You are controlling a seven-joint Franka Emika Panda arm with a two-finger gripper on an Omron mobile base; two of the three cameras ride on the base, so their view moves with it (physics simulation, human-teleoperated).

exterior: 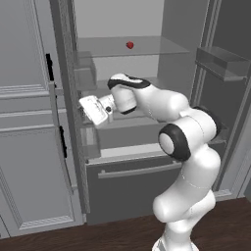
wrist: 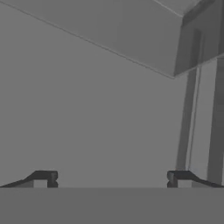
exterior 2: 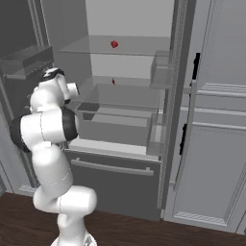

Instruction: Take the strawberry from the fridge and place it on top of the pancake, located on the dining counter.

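The tiny bright red strawberry [exterior: 130,45] sits on the upper clear glass shelf [exterior: 162,46] inside the open tall dark grey fridge [exterior: 132,191], towards the far wall. The white arm's gripper [exterior: 90,110] reaches into the compartment below that shelf, at its left side, well apart from the berry. Its jaws stand wide open and hold nothing.

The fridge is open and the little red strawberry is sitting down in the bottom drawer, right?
Not quite. The fridge is open, but the strawberry sits up on the top glass shelf, not in the bottom drawer, which is shut. The left base view shows it.
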